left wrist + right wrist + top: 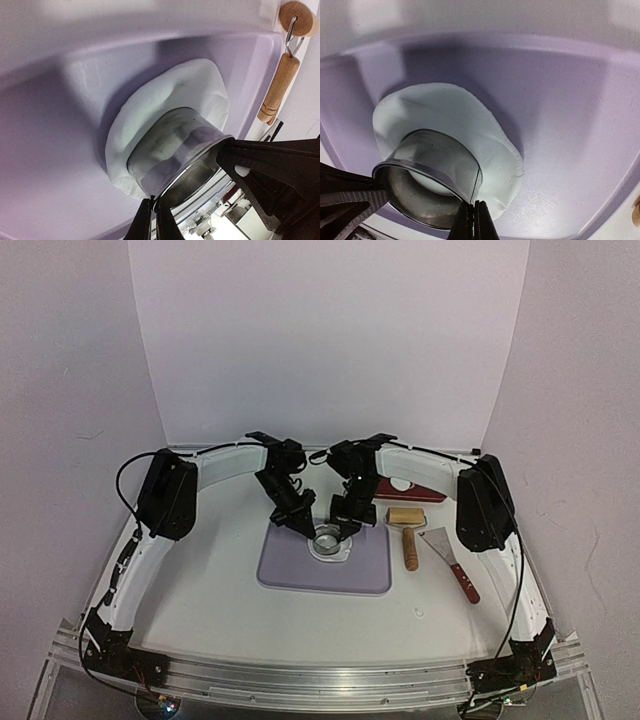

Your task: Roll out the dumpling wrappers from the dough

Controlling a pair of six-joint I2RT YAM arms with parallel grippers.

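Note:
A thin white dough sheet (150, 105) lies on the purple mat (300, 575). A metal ring cutter (328, 538) stands on the sheet, pressed into it. My left gripper (154, 206) is shut on the ring's rim (175, 150) from the left. My right gripper (474, 207) is shut on the opposite rim of the ring (435, 160). In the right wrist view the dough (455, 110) spreads around the ring, and white dough shows inside it. A separate cut wrapper disc lies on the dark red flat object.
A wooden roller (406, 532) lies right of the mat, also in the left wrist view (279, 87). A scraper with a red-brown handle (452, 562) lies further right. A dark red flat object (412, 488) sits behind the roller.

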